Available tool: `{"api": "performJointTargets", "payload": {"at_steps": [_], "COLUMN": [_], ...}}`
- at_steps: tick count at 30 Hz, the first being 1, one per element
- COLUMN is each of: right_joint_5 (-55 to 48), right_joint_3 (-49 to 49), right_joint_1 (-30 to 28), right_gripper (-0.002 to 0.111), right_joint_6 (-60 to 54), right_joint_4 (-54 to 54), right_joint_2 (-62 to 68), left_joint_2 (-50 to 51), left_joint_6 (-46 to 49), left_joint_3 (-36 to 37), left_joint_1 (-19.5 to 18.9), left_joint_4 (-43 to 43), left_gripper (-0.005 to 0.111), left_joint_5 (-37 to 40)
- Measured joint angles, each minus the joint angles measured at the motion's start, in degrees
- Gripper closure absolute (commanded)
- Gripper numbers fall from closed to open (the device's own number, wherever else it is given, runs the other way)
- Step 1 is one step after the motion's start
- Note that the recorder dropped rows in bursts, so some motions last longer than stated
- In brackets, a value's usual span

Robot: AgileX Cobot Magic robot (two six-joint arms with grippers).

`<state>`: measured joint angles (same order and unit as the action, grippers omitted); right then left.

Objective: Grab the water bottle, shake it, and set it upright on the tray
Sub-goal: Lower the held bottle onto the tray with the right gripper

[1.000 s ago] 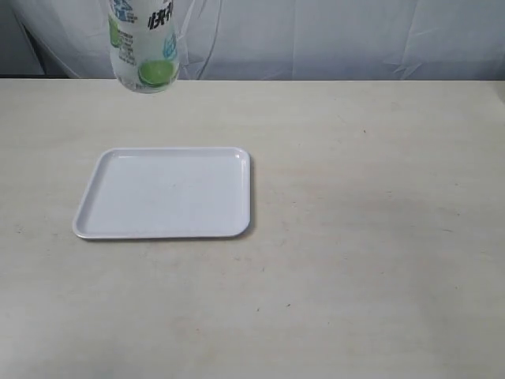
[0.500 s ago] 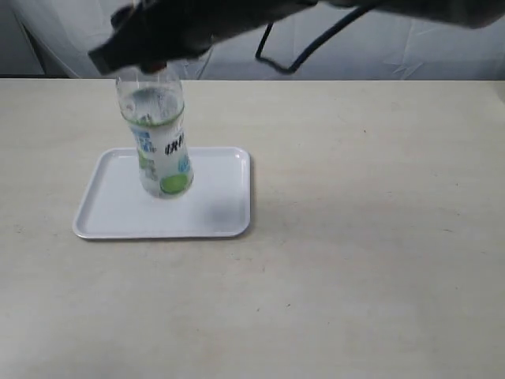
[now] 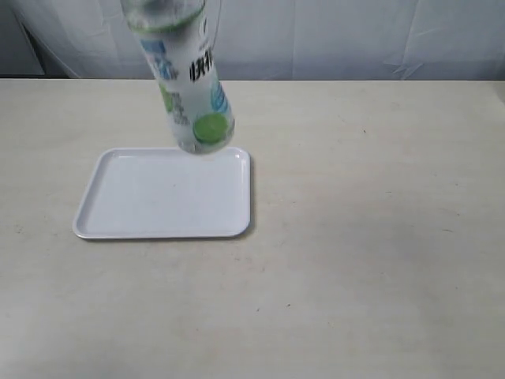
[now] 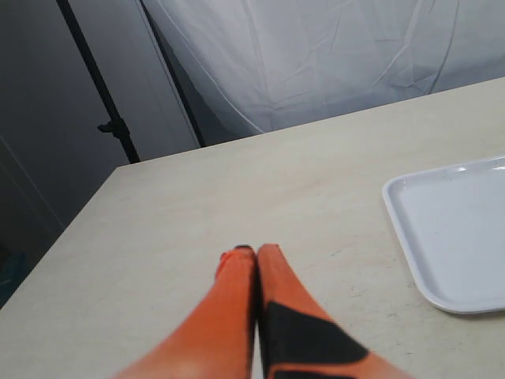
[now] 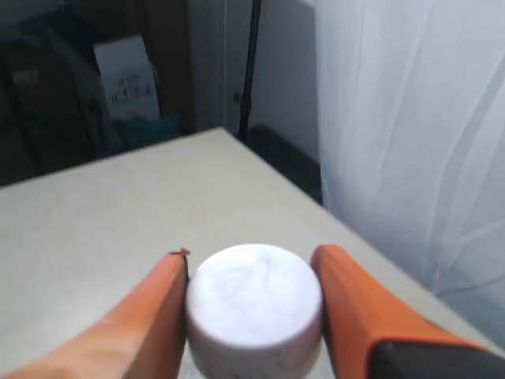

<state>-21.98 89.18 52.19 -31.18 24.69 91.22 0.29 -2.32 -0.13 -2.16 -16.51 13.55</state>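
Note:
The water bottle [image 3: 189, 87] hangs tilted in the air above the far edge of the white tray [image 3: 118, 213], its base swung toward the right and its top cut off by the frame. In the right wrist view its white cap [image 5: 254, 304] sits between the two orange fingers of my right gripper [image 5: 251, 264], which is shut on it. My left gripper [image 4: 248, 253] is shut with nothing in it, well above the table, off to the left of the tray [image 4: 454, 237]. Neither arm shows in the exterior view.
A white curtain [image 3: 355, 39] hangs behind the table's far edge. Dark stands and a box [image 5: 126, 79] lie beyond the table in the right wrist view. The beige tabletop [image 3: 371, 237] stretches right of the tray.
The bottle went from high up, down onto the tray area with the arm in view, then back up and tilted to the right. The arm has left the exterior view.

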Motion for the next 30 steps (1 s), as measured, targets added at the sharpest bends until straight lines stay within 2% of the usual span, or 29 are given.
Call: {"api": "performJointTargets", "payload": {"at_steps": [7, 22, 30], "right_joint_5": [-1.3, 1.0, 12.0], "right_joint_3": [-0.7, -0.6, -0.6], "right_joint_1": [0.0, 0.0, 0.0], "right_gripper": [0.109, 0.109, 0.109], "right_joint_6": [0.0, 0.0, -0.1], "right_joint_4": [0.0, 0.4, 2.2], "right_joint_2": [11.1, 11.5, 15.6], "left_joint_2": [0.0, 0.0, 0.0], "left_joint_6": [0.0, 0.0, 0.0], "left_joint_3": [0.0, 0.0, 0.0], "left_joint_1": [0.0, 0.0, 0.0], "left_joint_4": [0.0, 0.0, 0.0], "left_gripper": [0.107, 0.107, 0.107], "left_joint_5": [0.0, 0.0, 0.0]}}
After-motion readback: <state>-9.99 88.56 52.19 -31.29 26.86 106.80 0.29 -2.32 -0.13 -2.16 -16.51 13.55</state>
